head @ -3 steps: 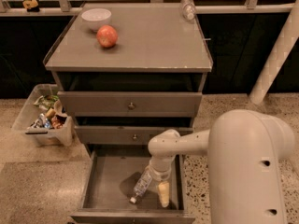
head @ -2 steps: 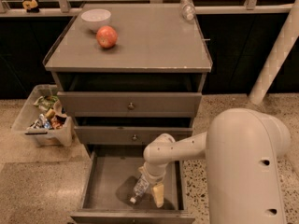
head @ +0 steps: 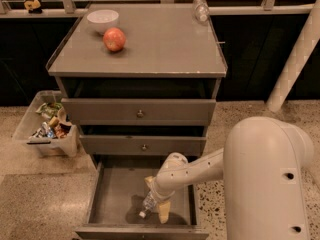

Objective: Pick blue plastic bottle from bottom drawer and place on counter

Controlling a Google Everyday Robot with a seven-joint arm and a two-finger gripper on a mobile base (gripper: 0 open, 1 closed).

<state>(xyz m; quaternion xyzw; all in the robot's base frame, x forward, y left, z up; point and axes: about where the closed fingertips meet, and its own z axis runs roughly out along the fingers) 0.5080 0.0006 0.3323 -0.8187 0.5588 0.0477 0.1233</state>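
Down in the open bottom drawer (head: 116, 196), I find the gripper (head: 157, 200) lowered onto the blue bottle (head: 148, 204). The bottle lies tilted on the drawer floor, right of centre, with its white cap toward the front. Jaw state: they are apart. On the counter (head: 155, 49) sit an apple (head: 114, 39), a white bowl (head: 102, 20) just behind it, and a second bottle (head: 200, 8) at the back right. A bin (head: 46, 133) of wrappers stands left of the cabinet.
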